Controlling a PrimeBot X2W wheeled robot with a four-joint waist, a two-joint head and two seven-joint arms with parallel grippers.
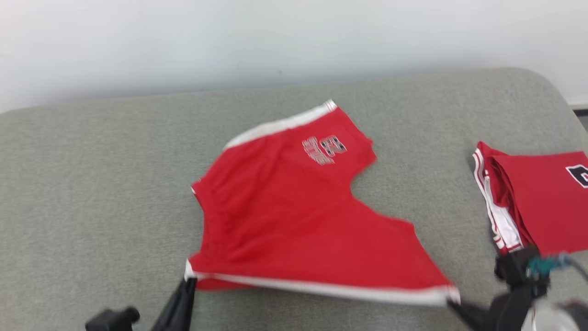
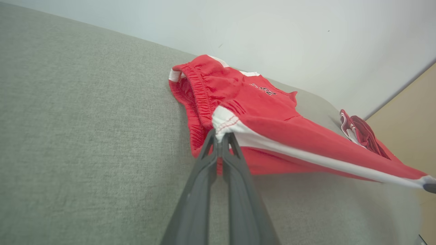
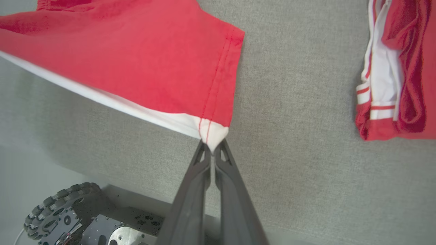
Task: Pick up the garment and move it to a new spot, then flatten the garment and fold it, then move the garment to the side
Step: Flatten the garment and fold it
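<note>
Head view: red shorts (image 1: 294,220) with white trim lie spread on a grey upholstered surface (image 1: 92,184), their near edge raised and stretched. The left end effector (image 1: 187,282) grips the near left corner and the right end effector (image 1: 452,301) the near right corner. A folded red garment (image 1: 537,207) lies apart on the right.

Left wrist view: the dark fingers are closed tight on the white-trimmed corner, with the cloth pinched between their tips.

Right wrist view: the fingers are clamped on a white hem corner. A wheel (image 3: 61,211) shows below the surface's edge.
</note>
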